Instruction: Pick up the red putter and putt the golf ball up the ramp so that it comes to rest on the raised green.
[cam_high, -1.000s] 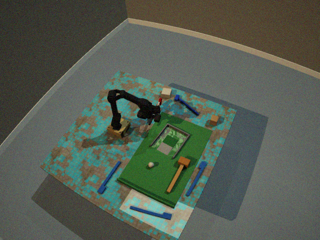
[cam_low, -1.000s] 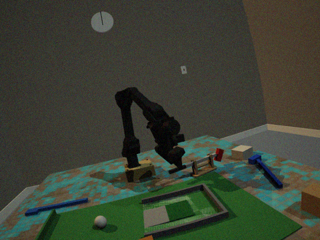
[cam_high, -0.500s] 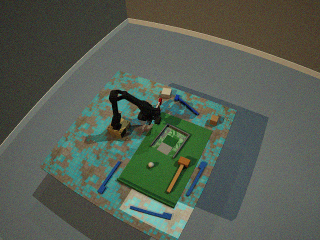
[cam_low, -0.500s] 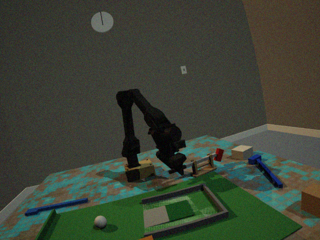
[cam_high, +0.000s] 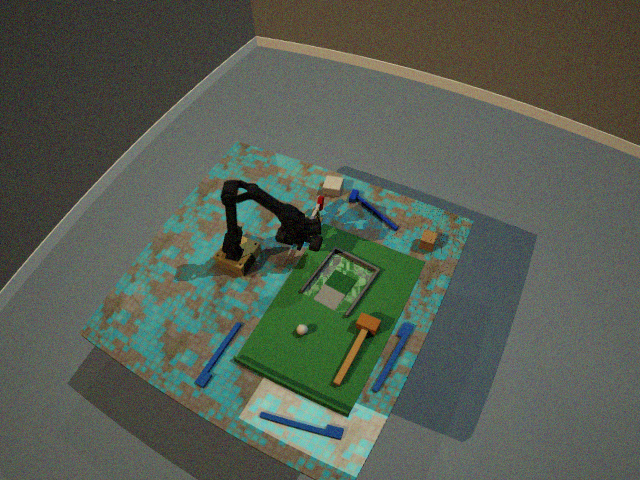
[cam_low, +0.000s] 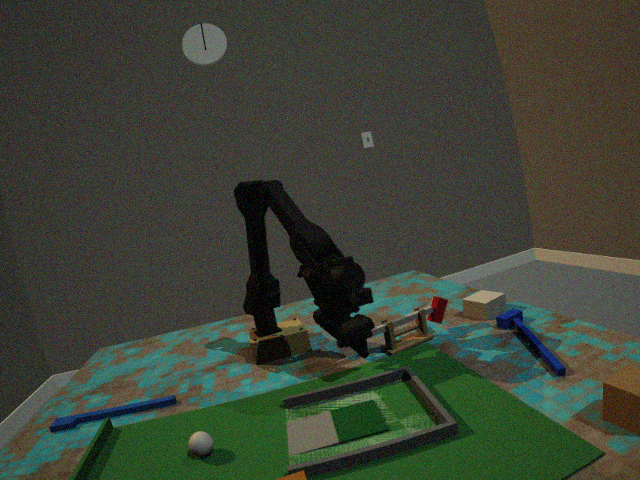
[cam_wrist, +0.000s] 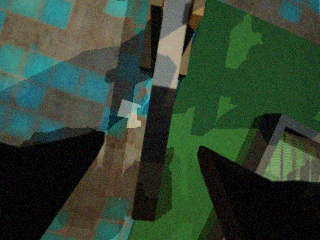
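Note:
The red putter's head (cam_high: 321, 202) (cam_low: 438, 309) sticks out beyond a small wooden stand (cam_low: 390, 338) that holds its pale shaft (cam_wrist: 167, 65). Its black grip (cam_wrist: 159, 115) shows in the wrist view. My gripper (cam_high: 305, 246) (cam_low: 362, 345) (cam_wrist: 152, 143) is open, with one finger on each side of the grip and gaps on both sides. The white ball (cam_high: 301, 329) (cam_low: 200, 443) rests on the green mat (cam_high: 279, 330) (cam_low: 155, 439). The pale ramp (cam_high: 327, 298) (cam_low: 310, 432) adjoins the dark green square (cam_high: 340, 282) (cam_low: 360, 418) inside grey walls (cam_high: 363, 292) (cam_low: 372, 452).
An orange mallet (cam_high: 351, 356) lies on the mat, right of the ball in the top view. Several blue clubs lie around it, one near the putter head (cam_high: 377, 211) (cam_low: 537, 346). A cream block (cam_high: 332, 185) (cam_low: 483, 304) and an orange block (cam_high: 428, 240) (cam_low: 622, 400) stand beyond the mat.

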